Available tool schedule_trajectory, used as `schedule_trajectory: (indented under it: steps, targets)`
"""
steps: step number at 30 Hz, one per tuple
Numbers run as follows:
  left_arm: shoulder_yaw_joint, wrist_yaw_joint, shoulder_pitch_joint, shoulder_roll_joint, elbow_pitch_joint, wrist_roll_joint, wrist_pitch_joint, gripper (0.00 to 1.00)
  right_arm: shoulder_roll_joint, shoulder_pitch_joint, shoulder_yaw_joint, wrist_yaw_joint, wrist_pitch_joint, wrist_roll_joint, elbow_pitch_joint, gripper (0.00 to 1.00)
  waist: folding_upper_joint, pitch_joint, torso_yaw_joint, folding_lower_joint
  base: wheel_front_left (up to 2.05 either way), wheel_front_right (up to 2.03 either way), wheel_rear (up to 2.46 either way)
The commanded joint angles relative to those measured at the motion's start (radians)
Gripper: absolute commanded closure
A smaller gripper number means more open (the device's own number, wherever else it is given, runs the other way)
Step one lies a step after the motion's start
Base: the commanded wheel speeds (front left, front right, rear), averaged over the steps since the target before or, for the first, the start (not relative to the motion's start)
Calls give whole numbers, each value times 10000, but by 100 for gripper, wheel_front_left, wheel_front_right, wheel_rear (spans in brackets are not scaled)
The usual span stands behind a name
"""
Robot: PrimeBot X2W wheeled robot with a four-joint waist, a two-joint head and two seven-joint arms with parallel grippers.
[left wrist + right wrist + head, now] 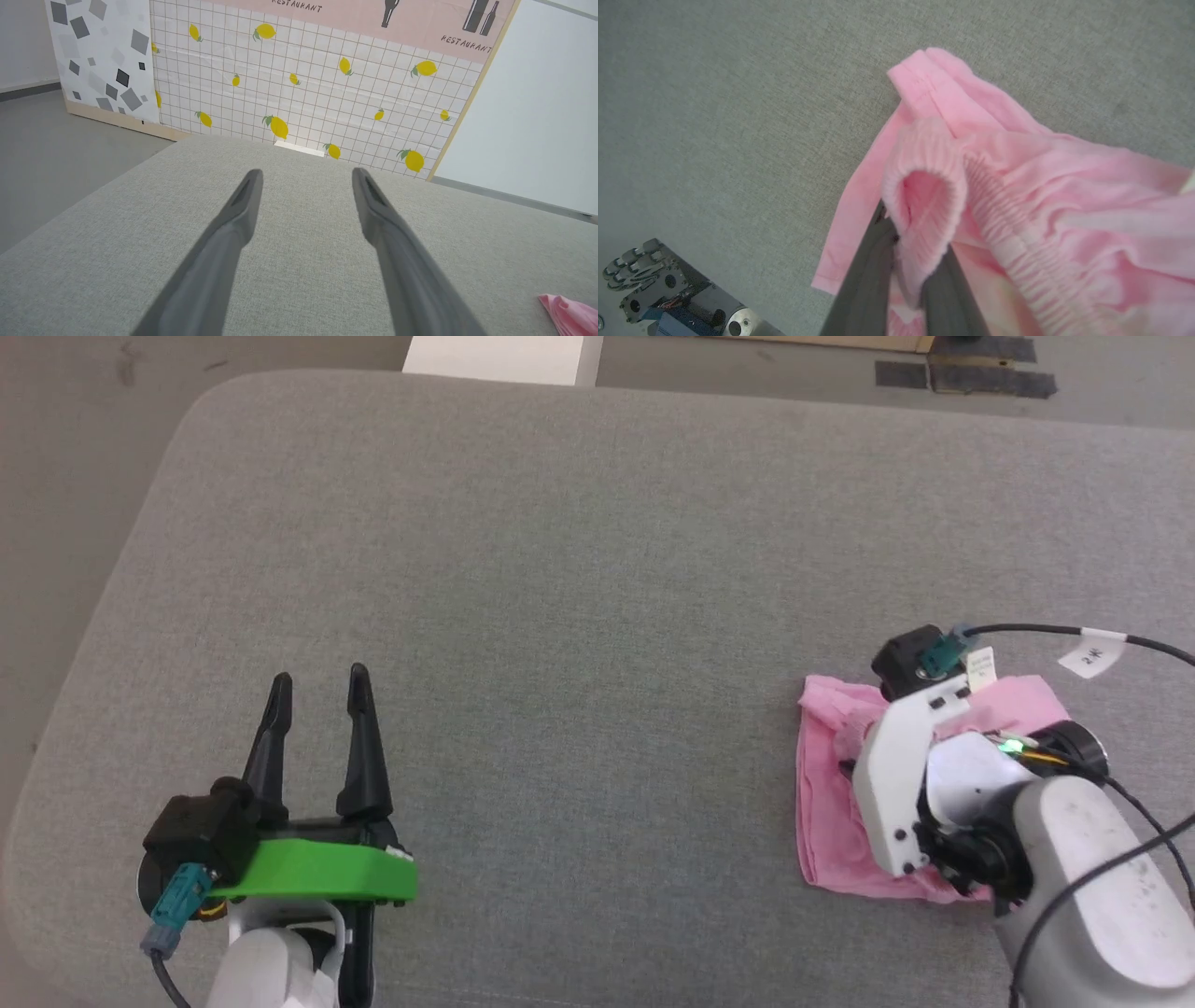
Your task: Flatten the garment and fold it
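The pink garment lies bunched at the right of the grey padded table, with a small white label tag at its far edge. My right gripper reaches down onto it and is shut on its gathered elastic edge, which loops up over the fingertips. In the head view the right wrist covers the middle of the cloth. My left gripper rests open at the lower left, nothing between its fingers. One corner of the garment shows at the lower right of the left wrist view.
The table's rounded far-left corner drops to a grey floor. A white block stands beyond the far edge. A lemon-print panel stands behind the table. Black cables trail from the right wrist. The robot's wheeled base shows below the table edge.
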Motion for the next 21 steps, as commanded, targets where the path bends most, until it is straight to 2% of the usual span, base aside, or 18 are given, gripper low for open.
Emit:
schedule_trajectory:
  steps: [1,7,8,9,10,15,21]
  targets:
    - [-42,62,43,-29,-30,-54,-45,0,109,-268,55,-13,-231,-118,244,100,0,122,94,0,0,0,0]
    - [-161,96,-97,-29,-20,-142,-45,0,346,-687,189,-13,-954,-422,1297,100,0,334,218,0,0,0,0]
    - [-180,103,-112,-29,-11,-152,-45,0,356,-744,235,-13,-1112,-512,1477,82,0,349,233,0,0,0,0]
    - [-187,108,-119,-29,-2,-166,-45,0,361,-780,297,-13,-1207,-560,1609,44,0,353,238,0,0,0,0]
    - [-184,115,-123,-29,12,-190,-45,0,388,-822,356,-13,-1296,-581,1750,0,0,348,233,0,0,0,0]
    - [-189,140,-56,-29,76,-255,-45,0,499,-1087,753,-13,-1560,-534,1904,0,0,169,128,0,0,0,0]
    - [-147,127,22,-30,128,-243,-45,0,297,-1358,1464,-13,-1331,-171,1285,0,0,-158,-73,0,0,0,0]
